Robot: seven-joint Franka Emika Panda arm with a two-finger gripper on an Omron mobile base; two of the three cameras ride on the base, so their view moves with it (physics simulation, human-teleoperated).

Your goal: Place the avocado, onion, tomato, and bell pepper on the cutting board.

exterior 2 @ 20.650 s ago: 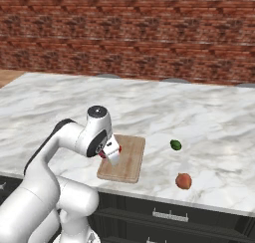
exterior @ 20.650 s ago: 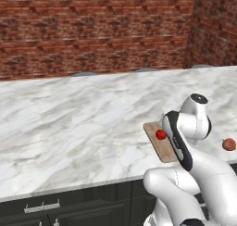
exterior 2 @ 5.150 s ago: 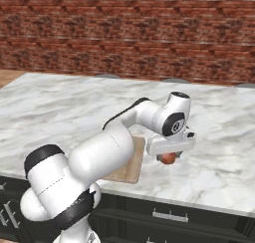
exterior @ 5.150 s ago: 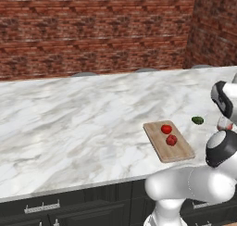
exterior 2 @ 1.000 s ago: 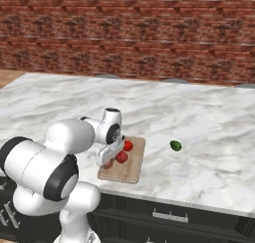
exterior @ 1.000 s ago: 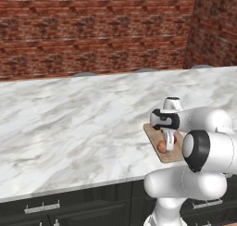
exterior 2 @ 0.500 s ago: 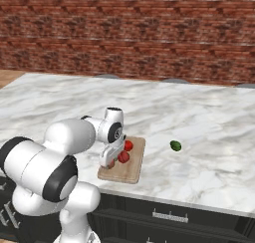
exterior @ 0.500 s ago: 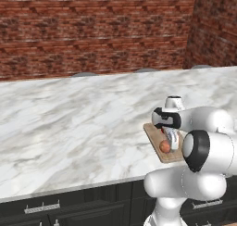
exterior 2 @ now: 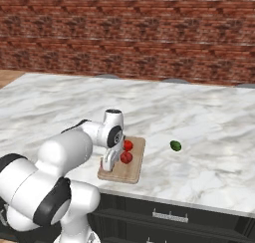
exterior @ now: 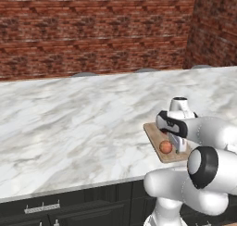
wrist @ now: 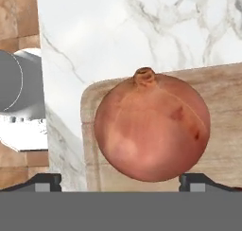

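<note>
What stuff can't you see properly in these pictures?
- Cutting board: in the left base view the arm covers its far half and the two red vegetables on it.
- Onion: in the right base view the gripper hides it.
- Avocado: too small in the right base view to make out any detail.

Crowded board, open counter

In the right base view, the cutting board point(exterior 2: 133, 173) carries two red items point(exterior 2: 126, 152) and the onion point(exterior: 165, 147) under the hand point(exterior 2: 108, 163); bare counter point(exterior 2: 209, 137) surrounds the avocado point(exterior 2: 175, 146) at center right.
</note>
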